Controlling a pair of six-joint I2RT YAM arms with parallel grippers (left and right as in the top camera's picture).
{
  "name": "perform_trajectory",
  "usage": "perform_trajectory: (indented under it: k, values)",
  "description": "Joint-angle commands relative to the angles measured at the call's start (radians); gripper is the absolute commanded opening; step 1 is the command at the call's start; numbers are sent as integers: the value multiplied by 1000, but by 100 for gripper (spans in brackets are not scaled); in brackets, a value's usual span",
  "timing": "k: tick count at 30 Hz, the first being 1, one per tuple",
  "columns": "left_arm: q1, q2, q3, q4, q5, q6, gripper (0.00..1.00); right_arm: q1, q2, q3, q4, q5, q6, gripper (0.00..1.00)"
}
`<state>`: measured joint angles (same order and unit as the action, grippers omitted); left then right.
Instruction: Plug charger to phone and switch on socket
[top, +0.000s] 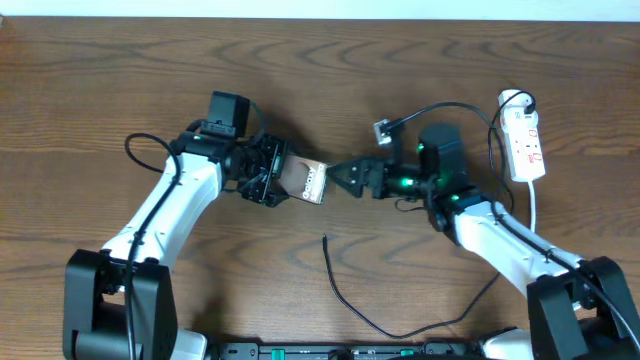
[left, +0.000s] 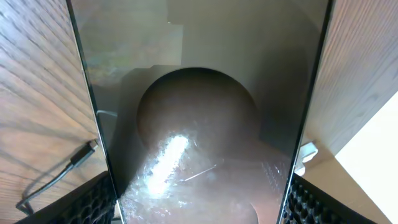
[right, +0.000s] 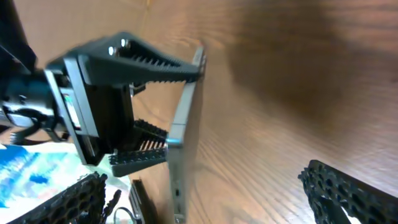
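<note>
While the brown wood-grain table (top: 100, 80) fills the view, the left gripper (top: 283, 178) clamps the phone (top: 305, 180) near one end. The right gripper (top: 342, 180) gapes beside it, holding nothing. The charger (top: 345, 295) lies toward the near edge, the socket (top: 525, 145) toward the far right corner.

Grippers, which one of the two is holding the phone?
The left gripper: it clamps the phone by its sides. The right gripper faces it with jaws wide open, holding nothing.
</note>
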<state>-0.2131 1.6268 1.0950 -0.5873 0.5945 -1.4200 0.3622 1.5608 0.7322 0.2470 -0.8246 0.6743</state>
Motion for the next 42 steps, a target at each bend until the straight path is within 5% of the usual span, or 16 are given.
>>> perform_trajectory:
  k: [1, 16, 28, 42]
  values:
    - [-28, -24, 19, 5, -5, -39, 7, 75, 6, 16, -4, 87, 6, 98]
    - [-103, -24, 19, 9, -1, -121, 7, 204, 6, 16, -72, 342, 113, 84]
    - [-114, -24, 19, 26, -1, -157, 7, 205, 6, 16, -71, 363, 167, 44]
    - [-114, -24, 19, 27, -2, -156, 7, 208, 6, 16, -64, 362, 186, 18]
